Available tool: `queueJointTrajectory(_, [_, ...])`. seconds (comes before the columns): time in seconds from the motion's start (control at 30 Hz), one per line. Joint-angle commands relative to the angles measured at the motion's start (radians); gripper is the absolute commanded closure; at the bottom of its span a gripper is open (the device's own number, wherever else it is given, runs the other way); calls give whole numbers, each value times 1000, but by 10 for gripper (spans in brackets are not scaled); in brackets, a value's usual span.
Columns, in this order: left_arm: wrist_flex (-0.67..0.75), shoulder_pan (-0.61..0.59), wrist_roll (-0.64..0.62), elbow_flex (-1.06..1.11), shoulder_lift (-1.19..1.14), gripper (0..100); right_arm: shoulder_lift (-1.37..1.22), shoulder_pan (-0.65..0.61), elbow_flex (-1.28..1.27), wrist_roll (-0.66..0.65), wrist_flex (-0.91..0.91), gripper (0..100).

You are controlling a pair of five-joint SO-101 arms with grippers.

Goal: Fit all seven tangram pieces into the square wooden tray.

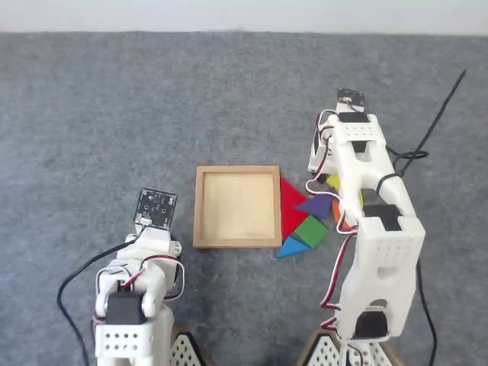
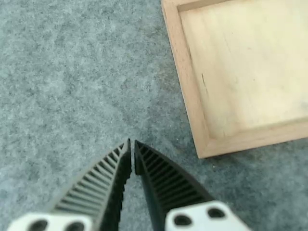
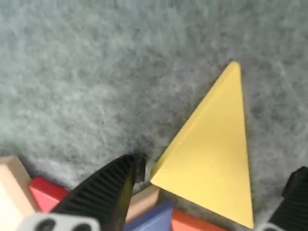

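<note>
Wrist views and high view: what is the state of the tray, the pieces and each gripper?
wooden tray: empty.
left gripper: shut, holding nothing.
right gripper: open, one finger on each side of the yellow triangle.
yellow triangle: lying flat, outside the tray.
red triangle: outside, beside the tray.

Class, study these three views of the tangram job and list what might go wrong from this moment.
1. The right end effector straddles the yellow triangle, open; its slanted edges may make it twist or squirt out when squeezed.
2. One finger sits close to the purple piece and red piece; closing may nudge them.
3. The red piece lies against the wooden tray, leaving little grasping room.
</note>
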State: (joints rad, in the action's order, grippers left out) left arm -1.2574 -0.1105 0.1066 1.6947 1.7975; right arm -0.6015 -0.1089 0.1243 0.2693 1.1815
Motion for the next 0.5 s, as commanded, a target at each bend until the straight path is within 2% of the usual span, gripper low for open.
queueJointTrajectory(0.0, [-5, -3, -9, -12, 20, 987, -16, 10, 51, 17, 7, 553])
queueJointTrajectory(0.07, [-5, -3, -9, -12, 20, 987, -18, 10, 51, 17, 15, 567])
queueJointTrajectory(0.2, [-5, -3, -9, -12, 20, 987, -16, 10, 49, 12, 16, 657])
queueJointTrajectory(0.27, [-5, -3, -9, -12, 20, 987, -16, 8, 49, -25, 16, 686])
queueJointTrajectory(0.47, [-5, -3, -9, -12, 20, 987, -13, 7, 52, -92, 67, 701])
